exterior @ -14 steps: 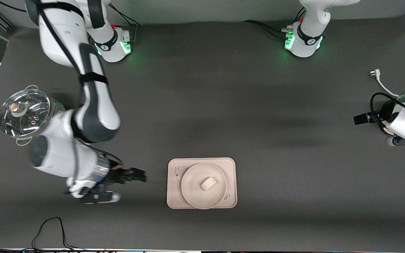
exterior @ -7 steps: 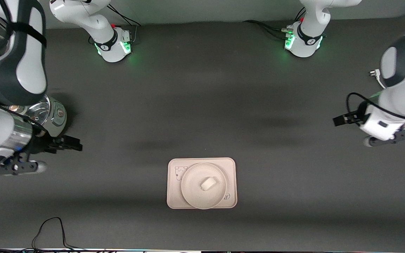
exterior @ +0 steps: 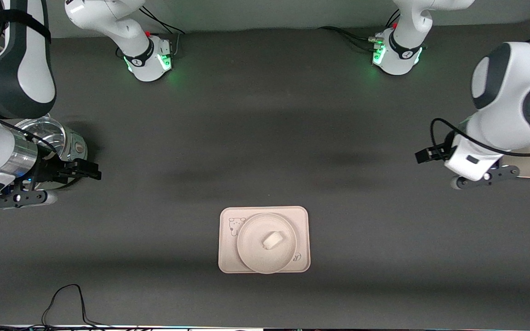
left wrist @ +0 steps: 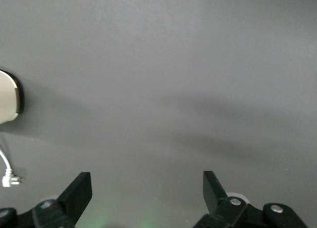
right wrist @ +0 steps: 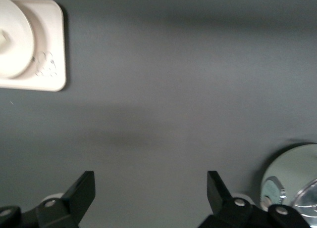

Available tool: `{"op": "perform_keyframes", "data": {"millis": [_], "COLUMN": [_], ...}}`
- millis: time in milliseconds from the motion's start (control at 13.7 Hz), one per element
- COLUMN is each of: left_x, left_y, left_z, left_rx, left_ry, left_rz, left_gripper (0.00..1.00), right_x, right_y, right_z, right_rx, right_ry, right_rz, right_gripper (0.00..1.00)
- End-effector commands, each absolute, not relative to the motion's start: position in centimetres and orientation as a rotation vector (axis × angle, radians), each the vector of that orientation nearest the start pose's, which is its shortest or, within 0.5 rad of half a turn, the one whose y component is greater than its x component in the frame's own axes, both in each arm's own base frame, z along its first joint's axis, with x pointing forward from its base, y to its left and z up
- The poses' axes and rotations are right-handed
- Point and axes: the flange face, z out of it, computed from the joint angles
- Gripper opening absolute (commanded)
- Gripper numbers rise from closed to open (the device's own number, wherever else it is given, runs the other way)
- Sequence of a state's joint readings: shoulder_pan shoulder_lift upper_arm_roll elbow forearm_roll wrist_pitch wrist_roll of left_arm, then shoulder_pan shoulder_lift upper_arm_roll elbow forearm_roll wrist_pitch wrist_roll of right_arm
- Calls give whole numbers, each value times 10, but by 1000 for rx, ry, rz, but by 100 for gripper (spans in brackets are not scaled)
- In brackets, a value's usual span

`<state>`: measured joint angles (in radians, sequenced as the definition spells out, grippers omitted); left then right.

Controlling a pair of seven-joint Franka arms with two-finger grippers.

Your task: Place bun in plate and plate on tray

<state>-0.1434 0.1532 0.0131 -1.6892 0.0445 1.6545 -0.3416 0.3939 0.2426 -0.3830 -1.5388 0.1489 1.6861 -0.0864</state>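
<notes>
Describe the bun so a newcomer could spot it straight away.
Find the cream rectangular tray with a bear drawing, on the dark table nearer the front camera than both arm bases. A round plate sits on it, and the bun lies at the plate's middle. It is the only small white rounded lump there, far smaller than the plate.

A: Setting?

B: Robotics lab, I'd log. Two arm bases [exterior: 147, 57] are bolted along a dark matte counter [exterior: 265, 138], green status lights lit, cables [exterior: 69, 301] trailing off its edge.

A: Anything domestic?

B: Only props: a pale green pot [exterior: 58, 138] with glass lid, a cartoon-printed tray [exterior: 304, 216]. Plain grey wall.
</notes>
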Motion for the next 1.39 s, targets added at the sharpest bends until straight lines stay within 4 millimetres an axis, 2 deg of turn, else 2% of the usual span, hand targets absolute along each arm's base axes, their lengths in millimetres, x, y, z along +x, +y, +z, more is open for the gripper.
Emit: {"op": "perform_keyframes", "data": {"millis": [0,146,293,512,805,1098,1244,1317], "left_x": [571,561,557,558,561,566,567,566], "left_y": [-27,-22,-21,-21,-23,-22,-21,-21], "left_z": [519,537,547,552,556,560,562,563], "left_rx": [-3050,-3057,-3061,-3064,-3063,-3065,-3062,-3060], "left_ry": [-269,-276,-275,-276,-283,-274,-273,-275], "left_rz": [266,244,231,212,202,183,209,213], "left_gripper": [100,100,100,100,100,100,100,100], "right_x": [585,560,533,537,538,543,545,549], "right_y": [55,61,56,57,55,56,54,56], "right_z": [529,524,519,531,542,552,541,544], "right_rx": [-3089,-3087,-3097,-3096,-3095,-3093,-3086,-3085], "right_ry": [-159,-138,-133,-126,-120,-121,-113,-122], "right_rz": [61,9,-51,-60,25,-3,82,89], "right_gripper": [100,100,100,100,100,100,100,100]}}
